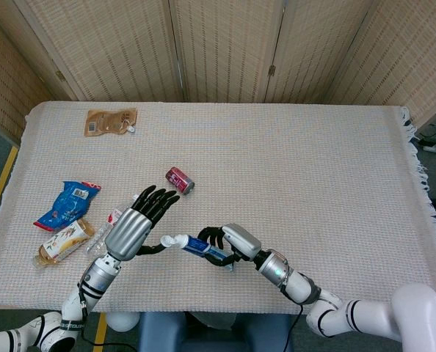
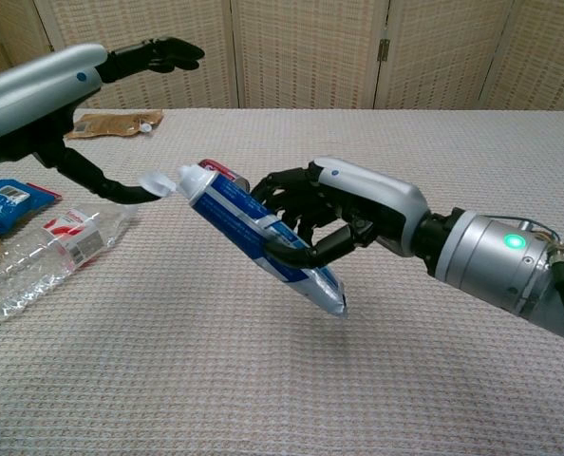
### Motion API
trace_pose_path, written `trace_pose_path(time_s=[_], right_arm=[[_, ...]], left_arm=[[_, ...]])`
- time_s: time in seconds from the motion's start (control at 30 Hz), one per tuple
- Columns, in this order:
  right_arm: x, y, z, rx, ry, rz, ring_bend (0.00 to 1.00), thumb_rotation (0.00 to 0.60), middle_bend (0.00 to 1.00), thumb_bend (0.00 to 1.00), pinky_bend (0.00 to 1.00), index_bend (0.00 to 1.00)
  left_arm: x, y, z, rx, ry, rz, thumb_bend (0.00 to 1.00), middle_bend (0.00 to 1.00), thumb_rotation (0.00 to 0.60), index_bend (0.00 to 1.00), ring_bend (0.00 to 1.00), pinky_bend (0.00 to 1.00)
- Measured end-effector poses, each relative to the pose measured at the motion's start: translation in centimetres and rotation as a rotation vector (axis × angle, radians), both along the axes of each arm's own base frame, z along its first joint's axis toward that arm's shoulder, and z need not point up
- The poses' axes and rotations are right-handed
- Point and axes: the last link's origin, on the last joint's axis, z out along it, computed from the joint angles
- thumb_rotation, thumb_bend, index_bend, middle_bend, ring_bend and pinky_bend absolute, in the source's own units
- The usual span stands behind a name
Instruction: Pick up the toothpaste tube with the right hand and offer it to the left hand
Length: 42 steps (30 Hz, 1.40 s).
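Observation:
My right hand point(image 2: 331, 214) point(image 1: 229, 243) grips the blue and white toothpaste tube point(image 2: 253, 233) point(image 1: 201, 247) around its middle, holding it above the table. The tube tilts, white cap point(image 2: 189, 179) point(image 1: 178, 241) up and to the left, crimped end point(image 2: 329, 302) down. My left hand point(image 1: 137, 224) point(image 2: 68, 90) is spread wide just left of the cap. Its thumb point(image 2: 111, 185) reaches under and touches the cap's open lid point(image 2: 157, 180), while its fingers point(image 2: 163, 52) stay stretched out above the tube.
A red can point(image 1: 180, 180) lies behind the hands. At the left lie a clear plastic bottle point(image 2: 45, 249), a blue packet point(image 1: 66, 204) and an orange-labelled pack point(image 1: 62, 242). A brown pouch point(image 1: 110, 121) sits at the far left corner of the woven tablecloth point(image 1: 313, 169).

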Motion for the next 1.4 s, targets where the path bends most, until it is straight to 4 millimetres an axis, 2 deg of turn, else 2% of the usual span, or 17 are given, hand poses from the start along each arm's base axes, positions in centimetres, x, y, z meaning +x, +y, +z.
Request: trace_pose_path(time_s=[0.63,0.77,0.83,0.93,0.97,1.03,1.1,1.4], right_arm=[[-0.3,0.4,-0.2,-0.021,0.057,0.022,0.69,0.6,0.61,0.66,0.61,0.7],[-0.5,0.3,0.1,-0.029,0.045,0.015,0.69,0.6,0.61,0.66,0.61,0.7],[-0.3,0.4,0.2,-0.032,0.036,0.019,0.69,0.6,0.61,0.66,0.61,0.7],[0.2,0.6,0.1,-0.04,0.028,0.031,0.69,0.6,0.61,0.66,0.61,0.7],[0.3,0.6,0.1,-0.043,0.026,0.033,0.69,0.6,0.61,0.66,0.61,0.7],[0.8,0.8,0.0,-0.049,0.018,0.037,0.69,0.6,0.61,0.66,0.61,0.7],[1.2,0.9,-0.1,-0.05,0.006,0.038,0.69,0.6,0.61,0.66,0.61,0.7],[3.2,1.6,-0.6,-0.066,-0.026,0.049,0.7,0.6,0.62,0.69,0.61,0.71]], left_arm=[[0.8,-0.6,1.3,-0.067,-0.098,0.011,0.24,0.12,0.6,0.06,0.12,0.02],[0.6,-0.6,1.9,-0.117,-0.157,0.053,0.22,0.12,0.599,0.07,0.09,0.0],[0.7,-0.7,2.2,-0.164,-0.196,0.078,0.21,0.11,0.543,0.06,0.07,0.0],[0.9,-0.9,2.4,-0.242,-0.255,0.106,0.17,0.1,0.239,0.05,0.04,0.0],[1.0,-0.9,2.4,-0.266,-0.272,0.111,0.15,0.09,0.109,0.04,0.04,0.0],[1.2,-0.9,2.4,-0.318,-0.305,0.123,0.13,0.09,0.018,0.04,0.03,0.0],[1.4,-0.8,2.3,-0.351,-0.321,0.129,0.12,0.09,0.0,0.04,0.03,0.0],[2.4,-0.4,1.4,-0.33,-0.322,0.13,0.12,0.09,0.0,0.04,0.03,0.0]])
